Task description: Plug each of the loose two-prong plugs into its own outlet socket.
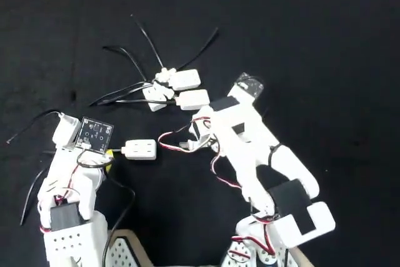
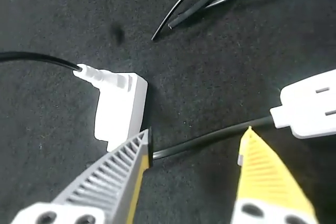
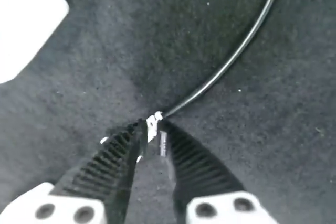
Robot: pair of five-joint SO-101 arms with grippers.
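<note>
In the left wrist view my left gripper [image 2: 197, 131] stands open low over the black table. A white outlet socket [image 2: 119, 109] with a black-corded plug already in it lies just past its grey finger [image 2: 123, 166]. A white outlet socket [image 2: 313, 108] lies beyond the yellow finger [image 2: 262, 169], and its black cord [image 2: 210, 139] runs between the two. From above, that socket [image 1: 139, 149] sits right beside the left gripper [image 1: 104, 154]. My right gripper [image 3: 152, 127] is shut on the small white end of a plug [image 3: 154, 123], whose black cord [image 3: 231, 59] curves away.
Two more white sockets [image 1: 185, 79] [image 1: 193, 99] and white plugs [image 1: 159, 94] lie clustered at the table's middle, with black cords fanning out to the left and back. The right arm [image 1: 240, 126] covers the area just in front of them. A white block [image 3: 21, 24] lies near the right gripper.
</note>
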